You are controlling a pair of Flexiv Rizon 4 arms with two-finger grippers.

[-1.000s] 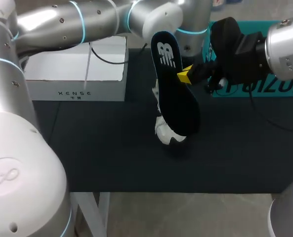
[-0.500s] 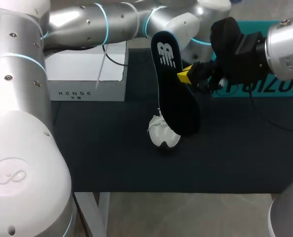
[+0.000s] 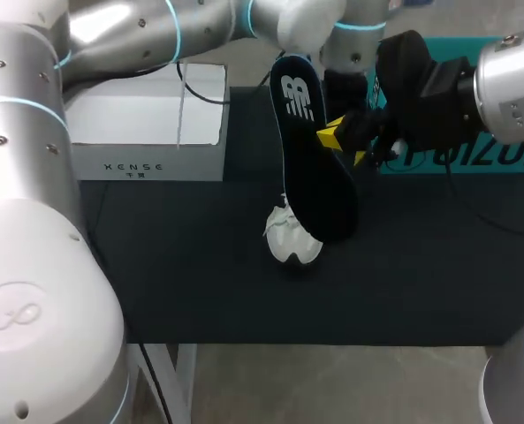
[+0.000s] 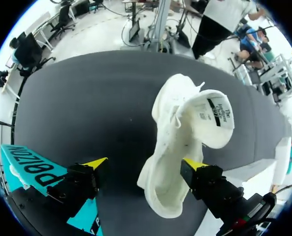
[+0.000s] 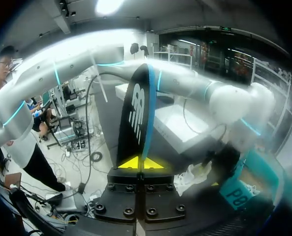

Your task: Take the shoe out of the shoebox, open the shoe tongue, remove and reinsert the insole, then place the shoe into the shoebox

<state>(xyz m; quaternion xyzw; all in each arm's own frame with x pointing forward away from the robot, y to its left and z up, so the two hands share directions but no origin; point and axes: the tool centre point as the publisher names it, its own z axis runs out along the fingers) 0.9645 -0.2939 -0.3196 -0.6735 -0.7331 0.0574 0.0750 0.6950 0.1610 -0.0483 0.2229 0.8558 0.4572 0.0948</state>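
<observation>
Insole [image 5: 136, 113], dark and long, stands up straight, squeezed tight between the two yellow tips of the right gripper [image 5: 137, 163]. White shoe [image 4: 180, 132] lies on the black table [image 4: 86, 108] just ahead of the left gripper [image 4: 145, 163], whose fingers are wide apart, one tip close beside the shoe and the other well away from it. Farther off, below the left arm, sits the white shoebox [image 3: 147, 115].
</observation>
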